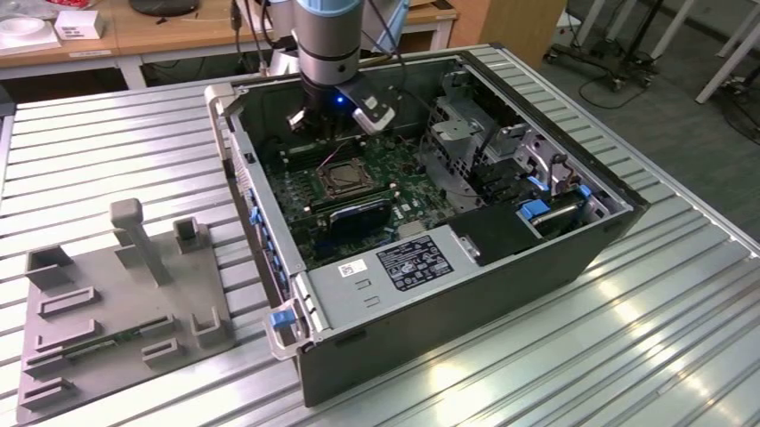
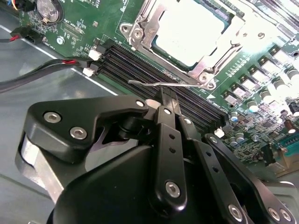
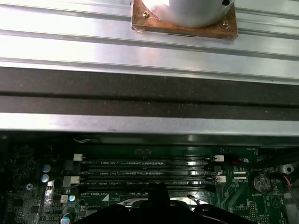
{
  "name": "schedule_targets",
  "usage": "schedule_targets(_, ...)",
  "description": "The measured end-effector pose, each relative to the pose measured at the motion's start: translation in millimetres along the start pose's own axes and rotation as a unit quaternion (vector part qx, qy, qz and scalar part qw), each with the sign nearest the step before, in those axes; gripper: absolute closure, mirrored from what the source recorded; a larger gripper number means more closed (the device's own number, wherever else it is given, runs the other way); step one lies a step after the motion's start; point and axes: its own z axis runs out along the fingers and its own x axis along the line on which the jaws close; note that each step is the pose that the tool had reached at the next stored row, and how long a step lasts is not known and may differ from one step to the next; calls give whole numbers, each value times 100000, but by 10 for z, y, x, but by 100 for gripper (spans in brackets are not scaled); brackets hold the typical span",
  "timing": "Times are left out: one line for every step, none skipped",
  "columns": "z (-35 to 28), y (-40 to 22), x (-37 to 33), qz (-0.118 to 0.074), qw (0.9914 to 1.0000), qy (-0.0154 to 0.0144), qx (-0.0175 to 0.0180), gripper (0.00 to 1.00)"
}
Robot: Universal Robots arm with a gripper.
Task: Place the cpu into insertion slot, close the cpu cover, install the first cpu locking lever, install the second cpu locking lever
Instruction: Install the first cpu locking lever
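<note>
Fingers [image 2: 163, 101] of the gripper [image 2: 164, 94] are drawn together, their tip just at a thin locking lever [image 2: 149, 85] that juts over the black memory slots [image 2: 135, 70]; whether they touch it cannot be told. Just beyond the lever, the cpu [image 2: 191, 28] lies in the insertion slot [image 1: 338, 178] with the cpu cover [image 2: 150, 29] flat around it. In the exterior view the gripper hangs inside the computer case [image 1: 475, 294], near the slot.

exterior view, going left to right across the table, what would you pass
grey fixture plate → blue latch on the case corner → insertion slot → metal drive cage → blue drive tab
</note>
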Motion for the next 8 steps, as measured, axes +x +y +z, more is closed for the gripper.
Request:
schedule_targets(0,0,-2,2,100000,-4,-1,89)
schedule_targets(0,0,-3,4,100000,0,4,89)
schedule_targets(0,0,-3,4,100000,-1,1,89)
schedule_targets(0,-1,-6,-4,100000,0,4,89)
schedule_targets(1,-2,-9,-8,100000,3,-1,89)
schedule_targets(1,-2,-11,-5,100000,3,1,89)
schedule_targets(1,-3,-14,-3,100000,0,2,89)
schedule_targets(1,-3,-14,2,100000,0,3,89)
